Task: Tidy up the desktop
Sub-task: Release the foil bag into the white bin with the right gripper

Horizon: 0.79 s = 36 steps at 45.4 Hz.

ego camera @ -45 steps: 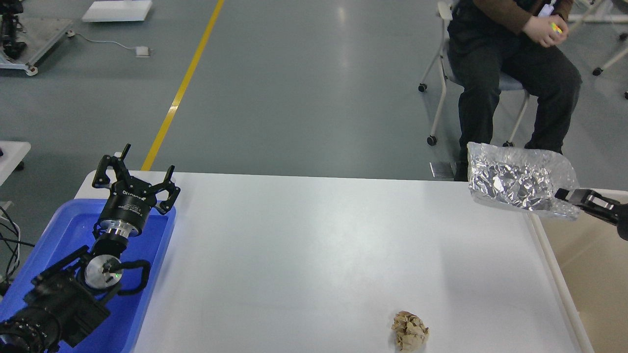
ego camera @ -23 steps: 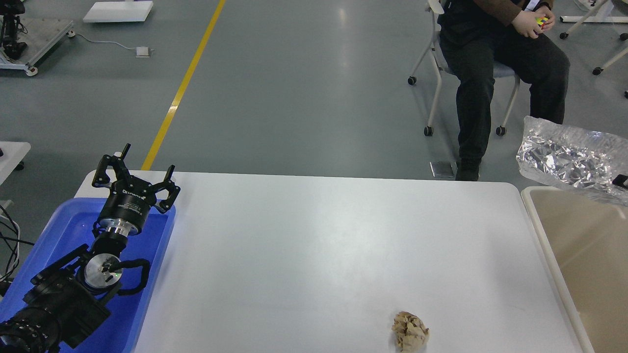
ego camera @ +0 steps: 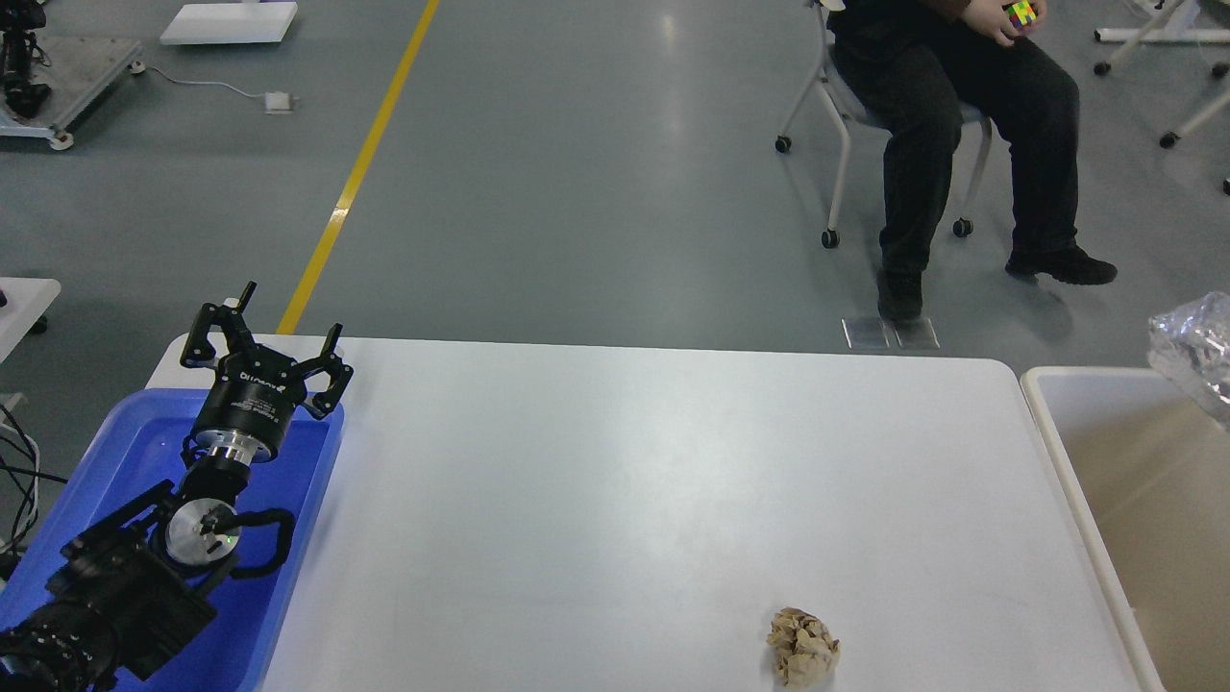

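Note:
The white desktop (ego camera: 615, 481) fills the middle of the head view. A crumpled brown paper ball (ego camera: 803, 648) lies on it near the front right. A crinkled silver foil bag (ego camera: 1196, 351) hangs at the right edge, above the beige tub (ego camera: 1047, 404); what holds it is out of view. My left gripper (ego camera: 264, 351) is open and empty, raised over the far end of the blue tray (ego camera: 125, 452). My right gripper is out of view.
A person sits on a wheeled chair (ego camera: 846, 115) on the floor beyond the table, holding a coloured cube. A yellow floor line (ego camera: 356, 173) runs away at the back left. A small white table corner (ego camera: 24, 298) is at the left.
The foil bag has moved right, from over the table's back right corner to over the beige tub, and my right gripper has left the view. The left arm has not moved. The seated person shifted.

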Each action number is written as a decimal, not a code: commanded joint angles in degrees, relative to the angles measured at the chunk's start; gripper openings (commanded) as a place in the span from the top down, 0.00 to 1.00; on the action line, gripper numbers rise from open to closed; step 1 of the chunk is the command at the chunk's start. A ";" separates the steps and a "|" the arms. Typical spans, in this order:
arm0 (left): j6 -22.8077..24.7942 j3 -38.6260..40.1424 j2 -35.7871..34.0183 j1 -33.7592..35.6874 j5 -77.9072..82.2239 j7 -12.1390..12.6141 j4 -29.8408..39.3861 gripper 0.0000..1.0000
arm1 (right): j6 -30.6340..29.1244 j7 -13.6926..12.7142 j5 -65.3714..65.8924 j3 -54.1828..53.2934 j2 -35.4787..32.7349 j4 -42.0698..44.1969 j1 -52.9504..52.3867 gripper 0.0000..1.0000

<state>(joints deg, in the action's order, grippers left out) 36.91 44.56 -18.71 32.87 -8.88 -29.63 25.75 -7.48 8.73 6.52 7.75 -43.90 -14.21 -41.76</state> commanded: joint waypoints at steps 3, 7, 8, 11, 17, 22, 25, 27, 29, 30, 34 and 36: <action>0.00 -0.09 -0.01 0.00 0.01 0.01 0.00 0.00 | 3.08 -7.67 -7.66 -5.64 11.03 12.36 6.60 1.00; 0.00 -0.09 -0.01 0.00 0.01 -0.08 0.00 0.00 | 5.71 -8.90 -7.66 -6.96 12.52 12.36 7.21 1.00; 0.00 -0.09 -0.01 0.00 0.01 -0.08 0.00 0.00 | 6.24 -9.17 -7.66 -7.05 12.87 12.36 7.39 1.00; 0.00 -0.09 -0.01 0.00 0.01 0.01 0.00 0.00 | 7.47 -9.61 -7.75 -7.22 14.28 12.36 7.57 1.00; 0.00 -0.09 0.08 0.00 0.01 0.01 0.00 0.00 | 9.76 -10.22 -7.75 -8.28 15.69 12.36 8.53 1.00; 0.00 -0.09 -0.01 0.00 0.01 0.01 0.00 0.00 | 10.11 -10.31 -7.75 -9.51 16.30 12.36 9.32 1.00; 0.00 -0.09 -0.01 0.00 0.01 -0.08 0.00 0.00 | 10.38 -10.40 -7.75 -9.95 16.74 12.36 9.41 1.00; 0.00 -0.09 -0.01 0.00 0.01 0.01 0.00 0.00 | 10.81 -10.40 -7.75 -10.21 17.10 12.36 9.67 1.00; 0.00 -0.09 -0.01 0.00 0.01 -0.08 0.00 0.00 | 11.34 -10.31 -7.75 -10.56 17.10 12.36 10.29 1.00; 0.00 0.00 -0.01 0.00 0.01 -0.08 0.00 0.00 | 11.52 -10.31 -7.75 -10.91 17.18 12.36 10.55 1.00; 0.00 -0.09 -0.01 0.00 0.01 -0.08 0.00 0.00 | 11.78 -10.31 -7.75 -12.14 17.27 12.36 11.08 1.00; 0.00 -0.09 -0.01 0.00 0.01 0.01 0.00 0.00 | 11.87 -10.22 -7.84 -13.02 17.27 12.36 11.43 0.89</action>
<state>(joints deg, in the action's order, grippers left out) 36.91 44.47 -18.71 32.87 -8.87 -29.68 25.75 2.87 -1.22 -1.04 -2.19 -27.76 -2.20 -32.17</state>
